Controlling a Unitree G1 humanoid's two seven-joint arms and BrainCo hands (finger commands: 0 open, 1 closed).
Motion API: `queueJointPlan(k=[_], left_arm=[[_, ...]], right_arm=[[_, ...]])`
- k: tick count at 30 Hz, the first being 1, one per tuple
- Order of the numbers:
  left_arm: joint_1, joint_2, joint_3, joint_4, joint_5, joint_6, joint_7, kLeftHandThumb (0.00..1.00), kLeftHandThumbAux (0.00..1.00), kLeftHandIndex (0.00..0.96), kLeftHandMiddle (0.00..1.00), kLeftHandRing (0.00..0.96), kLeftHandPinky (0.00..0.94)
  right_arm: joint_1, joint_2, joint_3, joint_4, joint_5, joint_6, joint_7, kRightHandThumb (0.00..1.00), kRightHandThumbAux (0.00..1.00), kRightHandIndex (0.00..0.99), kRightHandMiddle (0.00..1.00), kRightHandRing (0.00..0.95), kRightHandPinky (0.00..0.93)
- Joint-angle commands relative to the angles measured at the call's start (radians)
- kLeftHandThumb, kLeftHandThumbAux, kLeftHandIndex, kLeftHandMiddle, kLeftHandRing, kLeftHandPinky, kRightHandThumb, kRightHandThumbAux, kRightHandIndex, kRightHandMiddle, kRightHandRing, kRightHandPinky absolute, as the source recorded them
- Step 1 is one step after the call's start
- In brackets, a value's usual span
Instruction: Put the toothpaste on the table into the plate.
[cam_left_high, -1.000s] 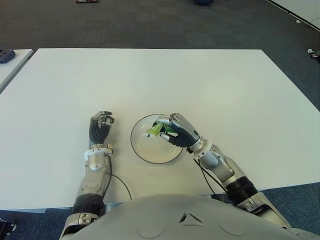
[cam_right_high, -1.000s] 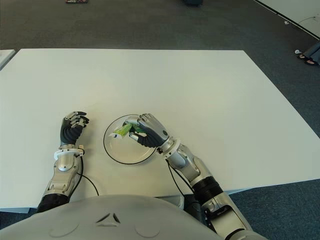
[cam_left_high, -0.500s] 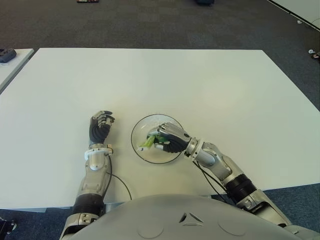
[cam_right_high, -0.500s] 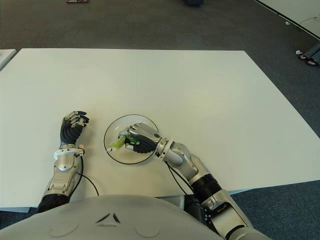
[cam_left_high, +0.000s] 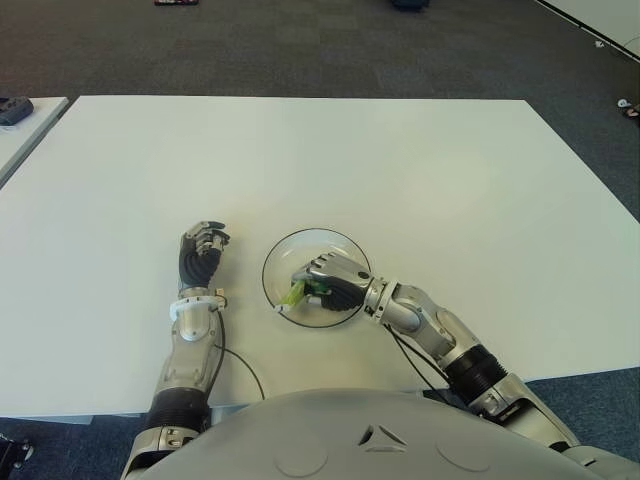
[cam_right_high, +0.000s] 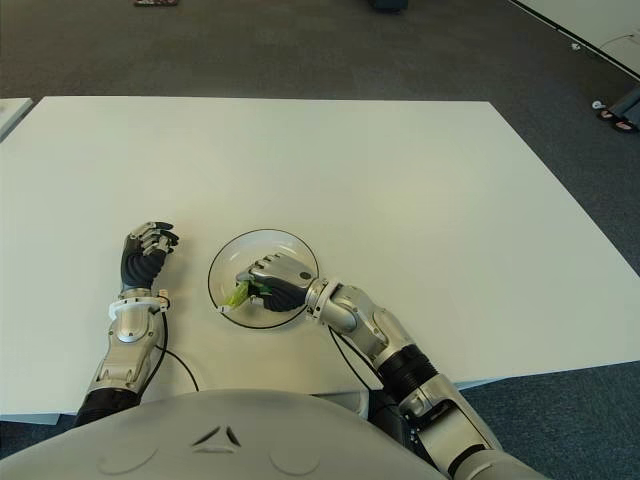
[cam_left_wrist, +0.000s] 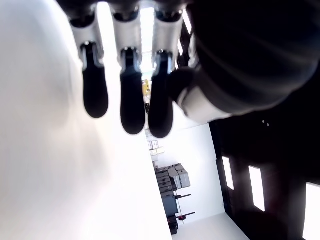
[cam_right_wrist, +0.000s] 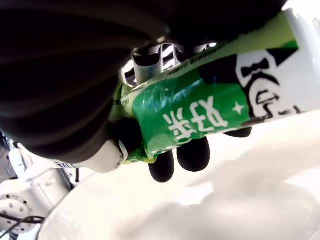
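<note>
The green and white toothpaste tube (cam_left_high: 296, 292) pokes out from under my right hand (cam_left_high: 328, 280), whose fingers are curled around it; the right wrist view shows the tube (cam_right_wrist: 210, 110) pressed against the palm. The hand sits low inside the round white plate (cam_left_high: 300, 253) with a dark rim, near the table's front edge. The tube's white cap end (cam_right_high: 226, 307) reaches the plate's near left rim. My left hand (cam_left_high: 201, 252) shows left of the plate with its fingers curled and nothing in them.
The white table (cam_left_high: 320, 160) stretches wide behind and to both sides of the plate. A second table's corner with a dark object (cam_left_high: 12, 108) shows at far left. A cable (cam_left_high: 236, 362) runs along my left forearm.
My right hand has come down and toward me inside the plate, bringing the toothpaste lower and tilting its cap end to the plate's near left rim. The left hand has stayed still.
</note>
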Motion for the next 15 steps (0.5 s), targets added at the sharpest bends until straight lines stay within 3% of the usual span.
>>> queueJointPlan(k=[1,4,6,7,9,11,15], left_arm=[[0.004,-0.006,0.001,-0.006,0.0,0.019,0.005,0.704,0.722,0.427,0.532,0.526,0.497],[0.003,-0.005,0.001,-0.007,0.001,0.024,0.005,0.704,0.722,0.427,0.533,0.529,0.505],[0.002,-0.004,0.002,-0.005,0.003,0.023,0.005,0.704,0.722,0.427,0.534,0.53,0.505],[0.002,-0.003,0.002,-0.004,0.003,0.023,0.005,0.704,0.722,0.427,0.535,0.531,0.505],[0.001,-0.002,0.002,-0.002,0.004,0.021,0.006,0.704,0.722,0.427,0.536,0.532,0.504],[0.0,-0.001,0.001,0.001,0.007,0.017,0.006,0.704,0.722,0.427,0.538,0.535,0.504],[0.0,0.004,0.0,0.005,0.012,0.009,0.008,0.705,0.722,0.428,0.545,0.543,0.502]], right_arm=[[-0.02,-0.005,0.003,0.007,-0.016,0.015,-0.005,0.719,0.711,0.442,0.846,0.857,0.856],[-0.017,-0.003,-0.002,-0.003,-0.017,0.028,-0.002,0.714,0.711,0.435,0.798,0.814,0.81],[-0.011,0.0,-0.004,-0.009,-0.021,0.041,-0.005,0.709,0.711,0.429,0.651,0.677,0.687],[-0.009,0.001,-0.004,-0.011,-0.024,0.046,-0.008,0.703,0.713,0.422,0.537,0.56,0.578],[-0.007,0.002,-0.003,-0.013,-0.028,0.052,-0.014,0.697,0.715,0.416,0.437,0.458,0.483],[-0.012,0.002,0.0,-0.007,-0.036,0.05,-0.029,0.536,0.639,0.284,0.307,0.311,0.338],[-0.019,-0.003,0.003,0.002,-0.065,0.044,-0.068,0.366,0.605,0.175,0.172,0.162,0.173]])
